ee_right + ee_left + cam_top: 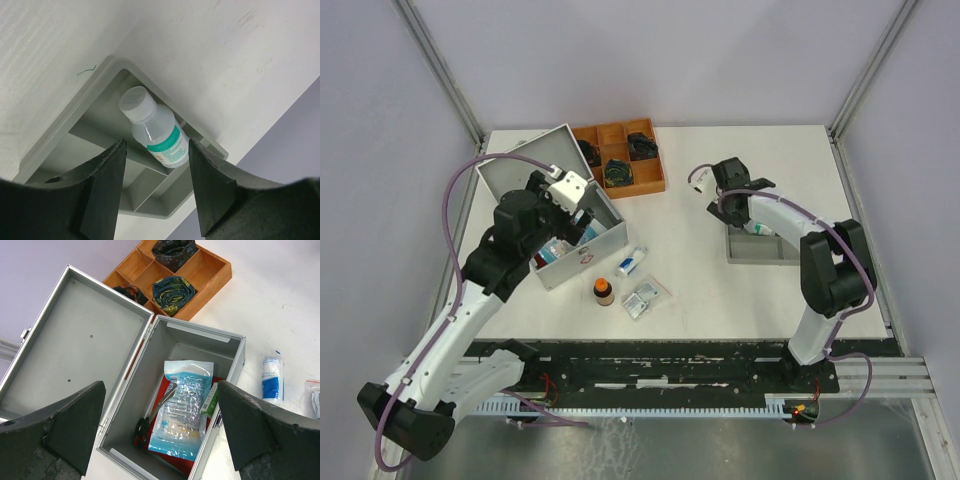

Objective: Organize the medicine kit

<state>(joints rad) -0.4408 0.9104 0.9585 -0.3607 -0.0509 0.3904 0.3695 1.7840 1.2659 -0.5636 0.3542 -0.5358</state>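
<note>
The medicine kit (pixel 75 340) is silver-grey, with a red layer (pixel 160 390) on its floor under a clear-and-blue packet (pixel 182 410). At its one o'clock, the orange-brown compartment tray (pixel 212 277) holds a roll patterned in blue, green and yellow (pixel 172 292). At three o'clock, the grey tray (pixel 100 95) holds a translucent bottle (pixel 155 135) with a white cap and teal label.

Place: we see a robot lab cell | plain pale-lilac wall panels (pixel 660 60) | silver aluminium corner posts (pixel 440 70) | bare white tabletop (pixel 720 300)

Below the left gripper (pixel 161 385), the open case (pixel 200 342) has a pouch (pixel 182 415) and scissors (pixel 143 427) covering the floor; the end farthest ahead is bare. Ahead of the right gripper (pixel 157 145), a bottle (pixel 150 125) lies tight against the tray (pixel 75 107) wall.
</note>
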